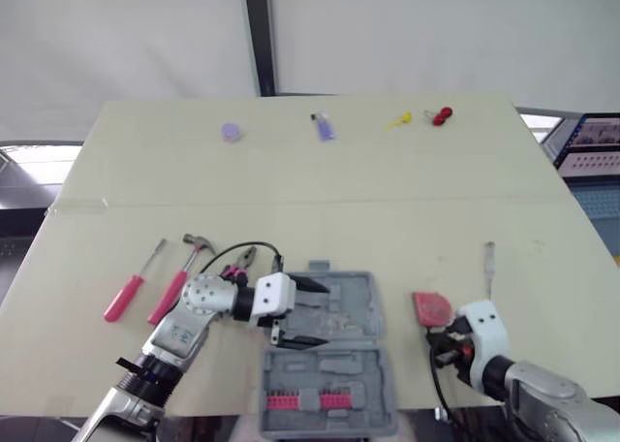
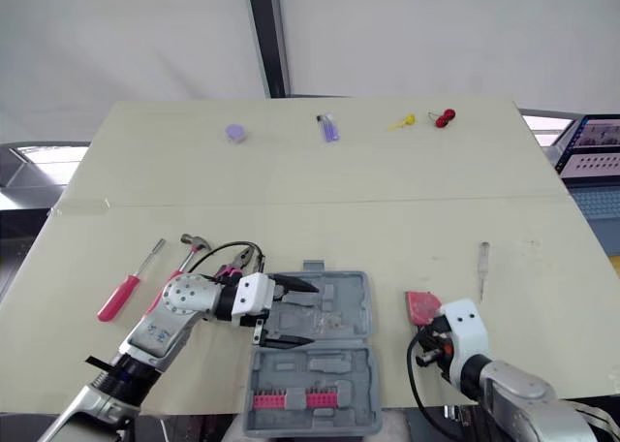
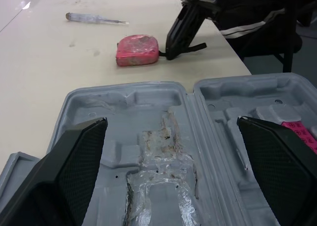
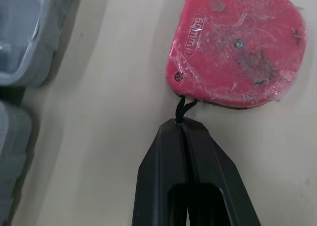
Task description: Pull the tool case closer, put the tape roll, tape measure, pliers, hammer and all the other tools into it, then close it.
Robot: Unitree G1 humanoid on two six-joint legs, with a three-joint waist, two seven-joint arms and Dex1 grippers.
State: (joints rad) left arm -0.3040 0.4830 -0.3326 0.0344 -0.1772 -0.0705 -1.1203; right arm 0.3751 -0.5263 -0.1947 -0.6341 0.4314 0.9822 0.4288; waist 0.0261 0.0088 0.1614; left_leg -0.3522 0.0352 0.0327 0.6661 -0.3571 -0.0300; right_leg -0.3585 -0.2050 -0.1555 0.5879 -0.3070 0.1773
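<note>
here the tool case (image 1: 374, 308) lies open at the near edge of the desk (image 1: 387, 200), its two grey halves flat, with a strip of red bits (image 1: 308, 400) in the half closest to us. our left gripper (image 1: 325, 314) hovers over the far half, jaws spread wide and holding nothing. just beside the case on our right lies the red tape measure (image 4: 237, 47). our right gripper (image 4: 182, 128) has its jaws pressed together, pinching the tape measure by its black cord (image 4: 185, 106). to our left of the case lie the pliers (image 1: 242, 261), the hammer (image 1: 172, 292) and a red-handled screwdriver (image 1: 126, 297), all on the desk. a thin clear screwdriver (image 1: 489, 266) lies beyond the tape measure. along the far edge we see the tape roll (image 1: 231, 132), a purple thing (image 1: 325, 127), a yellow one (image 1: 399, 122) and a red one (image 1: 443, 115), well apart from the case.
</note>
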